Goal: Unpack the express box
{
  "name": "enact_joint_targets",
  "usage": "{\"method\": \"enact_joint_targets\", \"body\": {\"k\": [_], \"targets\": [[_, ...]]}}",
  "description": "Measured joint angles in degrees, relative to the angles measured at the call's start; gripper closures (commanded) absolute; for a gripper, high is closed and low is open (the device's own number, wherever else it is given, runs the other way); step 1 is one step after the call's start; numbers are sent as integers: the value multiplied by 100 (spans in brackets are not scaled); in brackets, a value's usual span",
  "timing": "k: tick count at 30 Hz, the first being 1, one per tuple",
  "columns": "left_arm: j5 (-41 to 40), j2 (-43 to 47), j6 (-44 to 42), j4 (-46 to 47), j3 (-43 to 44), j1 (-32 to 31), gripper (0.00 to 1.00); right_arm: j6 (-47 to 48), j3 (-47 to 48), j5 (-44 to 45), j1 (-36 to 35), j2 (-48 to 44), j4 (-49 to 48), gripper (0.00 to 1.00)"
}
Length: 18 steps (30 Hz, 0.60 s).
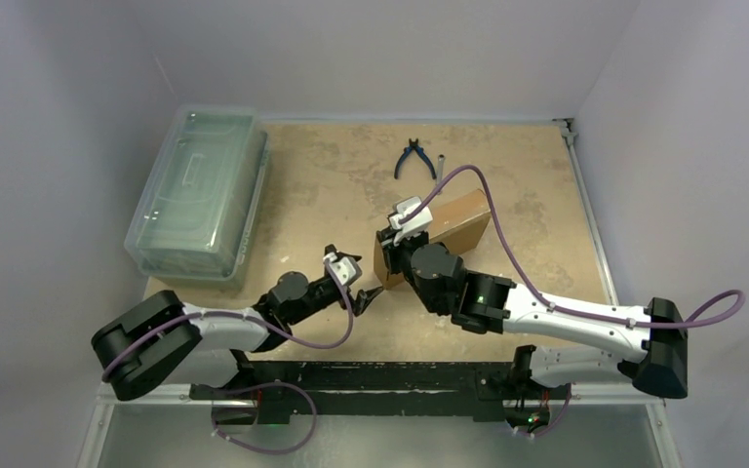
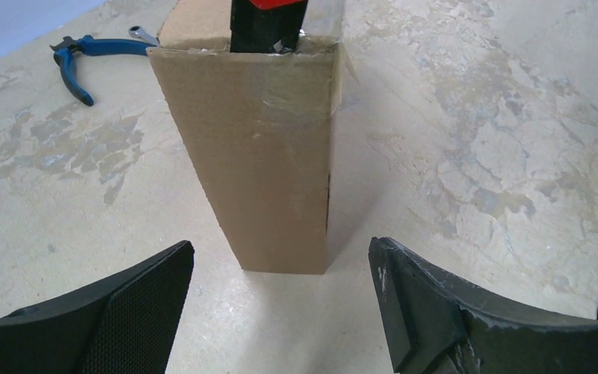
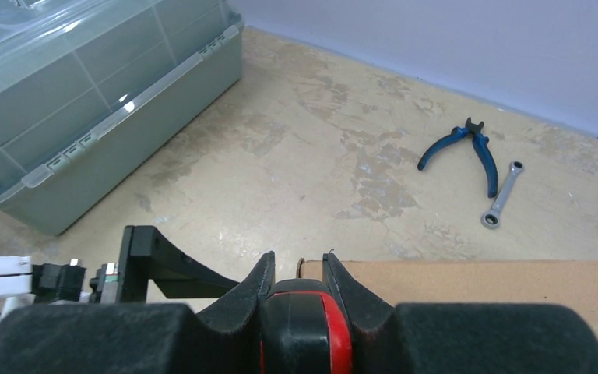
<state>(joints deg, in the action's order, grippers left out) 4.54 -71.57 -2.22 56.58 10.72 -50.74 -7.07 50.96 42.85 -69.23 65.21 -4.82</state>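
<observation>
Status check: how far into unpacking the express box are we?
Done: little that shows. The express box stands on edge, with tape across its near end. In hand: the right gripper, jaws shut on a red-and-black tool, holds it at that taped end, and the left gripper sits open in front. Left: opening the box and emptying it.

Right wrist view: the red-and-black tool (image 3: 304,327) clamped in my right gripper (image 3: 300,261) is cropped by the bottom edge, far end hidden, type unclear. The express box (image 3: 467,284) shows only as a strip. The plastic bin (image 3: 86,101) is cropped left and top.
Left wrist view: box top runs off the upper edge. My left fingers (image 2: 124,312) are cropped below.
Top view: my right wrist covers the box's near end. The wrench (image 1: 446,155) is too small for detail.
</observation>
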Motion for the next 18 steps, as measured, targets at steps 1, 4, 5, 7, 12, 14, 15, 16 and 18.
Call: {"method": "enact_joint_targets", "body": {"k": [1,4,5,7,12,14,15,16,18], "targets": [[13,-131,-4,87,33,17,16,0,0,-15,0,0,4,100],[37,-485,13,413,133,81,15,0,0,-39,4,0,7,100],[35,-562,20,507,155,87,15,-2,0,-42,13,0,7,100],[11,-758,63,754,219,111,14,-2,0,-44,20,0,7,100],[-33,-1191,210,1257,352,118,14,-2,0,-46,20,0,11,100],[-31,-1325,219,1368,422,118,15,0,0,-48,20,0,11,100],[-26,-1375,219,1408,450,120,15,0,0,-48,20,0,11,100],[-26,-1429,219,1440,490,122,16,-2,0,-48,20,0,11,100],[-28,-1504,219,1493,560,122,17,-2,0,-50,20,0,13,100]]}}
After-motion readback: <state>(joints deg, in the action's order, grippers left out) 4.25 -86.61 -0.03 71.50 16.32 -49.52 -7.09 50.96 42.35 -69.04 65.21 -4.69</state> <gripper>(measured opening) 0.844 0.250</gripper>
